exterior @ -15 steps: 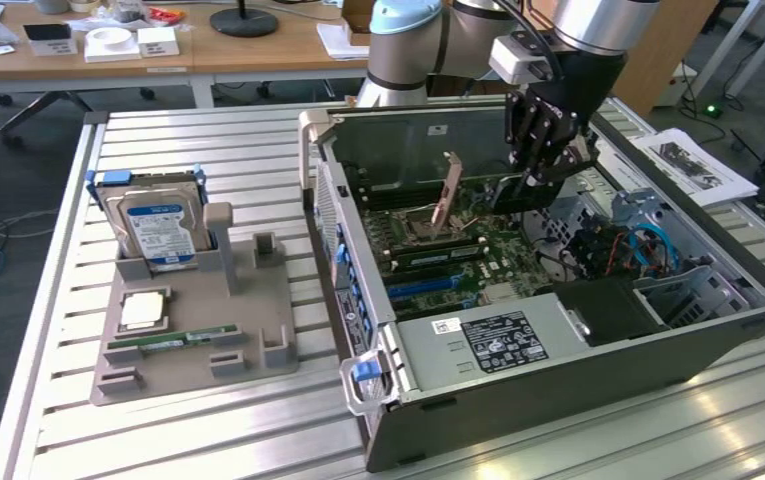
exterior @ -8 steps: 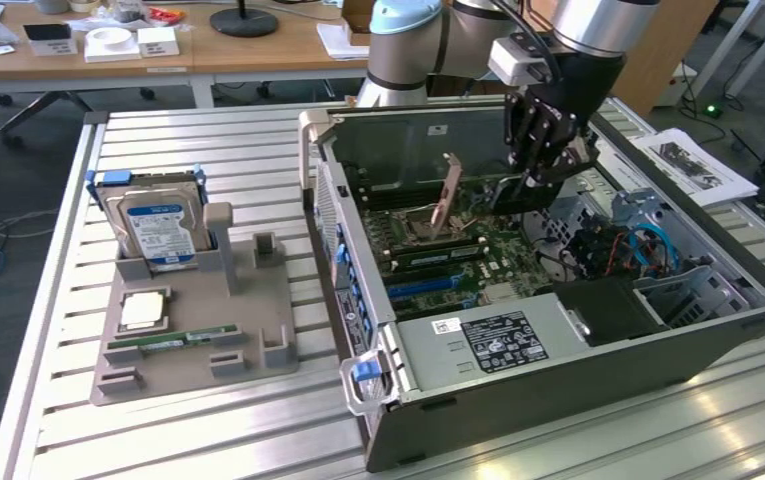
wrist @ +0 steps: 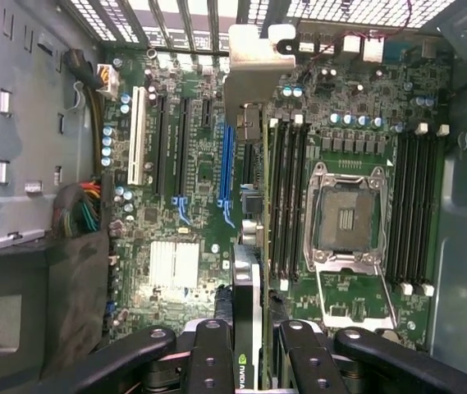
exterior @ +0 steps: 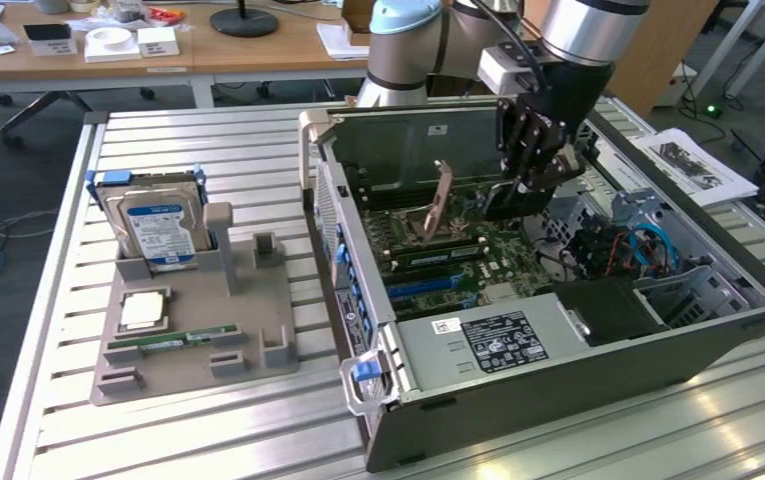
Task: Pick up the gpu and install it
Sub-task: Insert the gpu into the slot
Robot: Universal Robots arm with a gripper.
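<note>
Now, exterior view, computer case (exterior: 556,330): it lies open on its side on the slatted metal worktop (exterior: 195,440), with the motherboard (exterior: 476,255) facing up.
arm: it comes down into the case from the far side.
gripper (exterior: 532,178): inside the case above the motherboard, pinching the upper edge of the gpu (exterior: 509,205).
gpu: a dark card hanging upright under the gripper, over the board. I can't tell from here whether it touches a slot.
power supply (exterior: 496,340): a grey box with a label, at the end of the case nearest this camera.
parts fixture (exterior: 189,375): grey, on the worktop towards the exterior view's left of the case, well apart from the gripper.
hard drive (exterior: 155,228): blue label, standing upright in the fixture.
RAM stick (exterior: 175,342): green, lying flat in the fixture, with a CPU chip (exterior: 142,310) just beside it.
wrist view, gripper (wrist: 249,361): its black fingers (wrist: 208,357) are closed on the card, one on each face.
gpu (wrist: 248,295): seen edge-on, with its silver bracket (wrist: 254,74) at the far end by the vented case wall.
blue slot (wrist: 225,164): just to one side of the card's line, with the memory slots (wrist: 286,197) on the other side.
CPU socket (wrist: 344,217): uncovered, its contacts showing.
</note>
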